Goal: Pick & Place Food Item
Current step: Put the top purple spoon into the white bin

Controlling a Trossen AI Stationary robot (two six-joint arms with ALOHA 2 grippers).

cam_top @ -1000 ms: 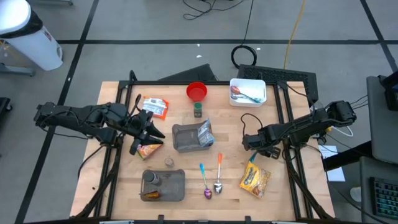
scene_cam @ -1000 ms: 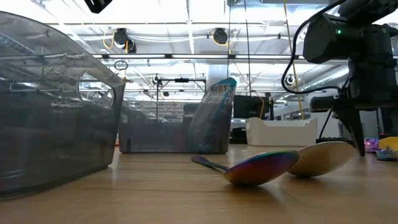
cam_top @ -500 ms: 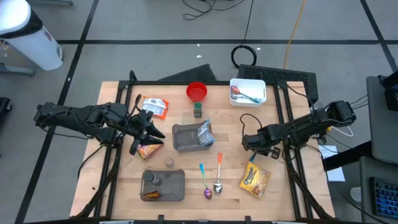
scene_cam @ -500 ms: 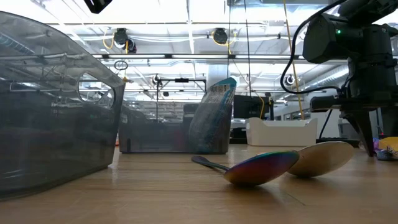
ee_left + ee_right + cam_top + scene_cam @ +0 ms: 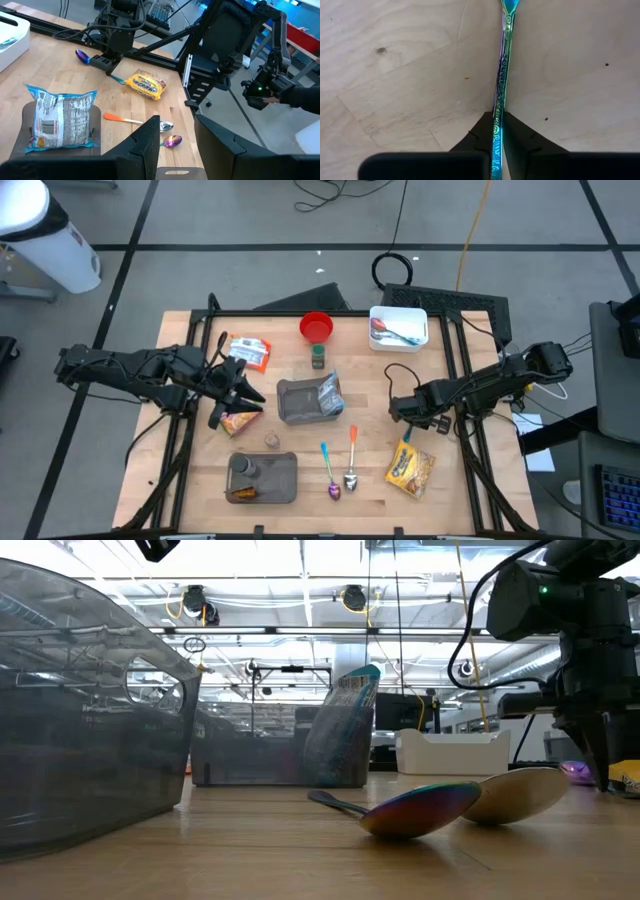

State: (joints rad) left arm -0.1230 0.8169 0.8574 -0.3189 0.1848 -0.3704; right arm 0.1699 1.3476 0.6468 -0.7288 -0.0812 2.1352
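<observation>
My right gripper [image 5: 499,132] points down at the table's right side [image 5: 413,423] and is shut on an iridescent spoon [image 5: 95,62], purple at the bowl and teal at the handle's end. A yellow noodle packet [image 5: 410,468] lies flat on the table just nearer than it. My left gripper [image 5: 175,120] hangs raised over the table's left part [image 5: 250,393], open, with nothing between its fingers. An orange packet [image 5: 240,421] lies on the table under it. My right gripper pinches the spoon's thin handle [image 5: 501,95] about midway along, between its two fingers [image 5: 482,132]. The fingers come from above, pointing down, and lie across the handle. The spoon lies flat on the table.
A grey bin [image 5: 295,405] at the centre holds a blue-white packet [image 5: 328,392]. A second grey bin [image 5: 280,480] stands near the front edge, with two spoons [image 5: 342,470] beside it. At the back are a red bowl [image 5: 316,327], a white tray [image 5: 399,327] and another packet [image 5: 250,352].
My right gripper has shut on the spoon's handle while staying in place; its fingers stood apart a second ago. The spoon still lies on the table.
</observation>
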